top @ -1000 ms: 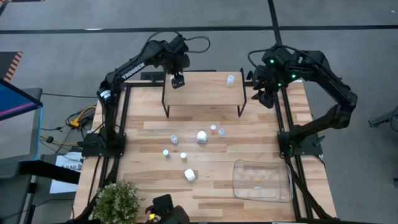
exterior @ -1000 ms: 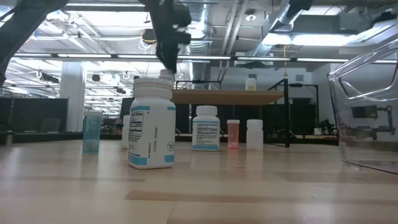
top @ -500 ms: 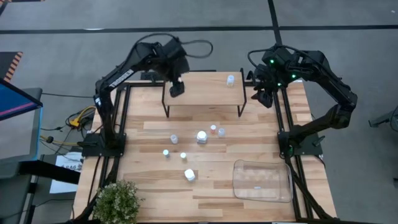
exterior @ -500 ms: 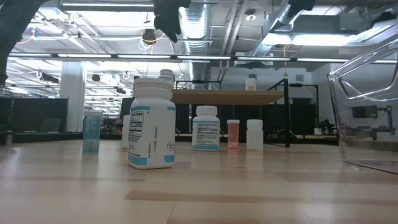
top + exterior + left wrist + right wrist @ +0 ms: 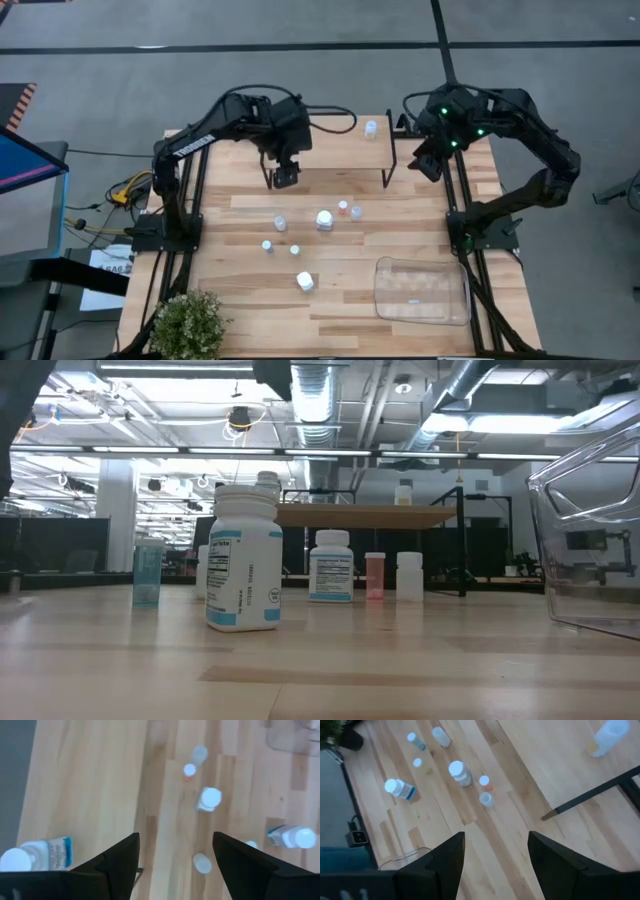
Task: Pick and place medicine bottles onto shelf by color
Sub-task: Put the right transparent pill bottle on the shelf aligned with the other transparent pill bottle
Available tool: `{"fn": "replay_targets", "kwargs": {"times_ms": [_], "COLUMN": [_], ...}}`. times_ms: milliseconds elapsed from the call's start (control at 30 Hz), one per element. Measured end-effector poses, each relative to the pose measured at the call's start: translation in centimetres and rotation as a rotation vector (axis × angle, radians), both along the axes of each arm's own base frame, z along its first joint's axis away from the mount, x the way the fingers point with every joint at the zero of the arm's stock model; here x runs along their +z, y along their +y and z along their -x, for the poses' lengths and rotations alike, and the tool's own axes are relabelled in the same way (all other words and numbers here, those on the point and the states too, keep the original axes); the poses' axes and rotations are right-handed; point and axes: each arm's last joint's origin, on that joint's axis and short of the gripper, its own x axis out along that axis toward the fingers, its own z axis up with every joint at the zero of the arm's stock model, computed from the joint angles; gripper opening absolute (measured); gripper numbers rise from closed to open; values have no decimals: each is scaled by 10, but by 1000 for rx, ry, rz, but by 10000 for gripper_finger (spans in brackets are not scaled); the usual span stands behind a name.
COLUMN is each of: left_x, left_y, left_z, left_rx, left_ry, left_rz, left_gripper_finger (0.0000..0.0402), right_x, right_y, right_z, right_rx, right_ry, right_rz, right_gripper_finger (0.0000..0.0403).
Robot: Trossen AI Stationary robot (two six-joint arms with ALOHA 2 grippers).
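Observation:
The shelf [image 5: 330,150] stands at the table's far side. On its board stand a pale bottle [image 5: 371,128] toward the right and a white-capped, blue-labelled bottle [image 5: 35,857] toward the left, which the left arm hides in the high view. Several medicine bottles stand on the table: a chunky white one [image 5: 324,219], an orange one [image 5: 343,207], small clear ones [image 5: 280,223] and a white one [image 5: 305,282] nearer. My left gripper [image 5: 287,177] [image 5: 175,840] hangs open over the shelf's near left edge. My right gripper [image 5: 430,165] [image 5: 496,837] hangs open off the shelf's right end.
A clear plastic tray [image 5: 422,290] sits at the near right of the table. A potted plant [image 5: 190,325] stands at the near left corner. The shelf's right black legs [image 5: 388,165] stand between the two grippers. Bare wood lies between the shelf and the bottles.
My left gripper has risen from the bottle on the shelf's left part and swung toward the table's near edge, ending above the shelf's near edge. That bottle has stayed upright on the board. My right gripper has rolled a little in place.

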Motion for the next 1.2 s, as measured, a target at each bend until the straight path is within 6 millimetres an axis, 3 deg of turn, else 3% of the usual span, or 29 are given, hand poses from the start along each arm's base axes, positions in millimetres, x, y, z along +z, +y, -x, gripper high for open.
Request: {"fn": "replay_targets", "kwargs": {"times_ms": [467,633,833,1200], "left_x": [20,7,-17,-35], "left_y": [-44,-56,-65,-83], "left_z": [18,25,56,103], "left_rx": [-115,-152,-127,5], "left_ry": [-65,4,107,-36], "left_rz": [6,-29,16,41], "left_gripper_finger": [235,235,235,235], "right_x": [3,1,1,-1], "right_y": [42,48,54,55], "right_z": [-3,-7,-8,-15], "right_rx": [91,125,136,118], "right_ry": [-3,8,11,27], "right_rz": [22,20,18,100], "right_gripper_finger": [238,238,238,238]}}
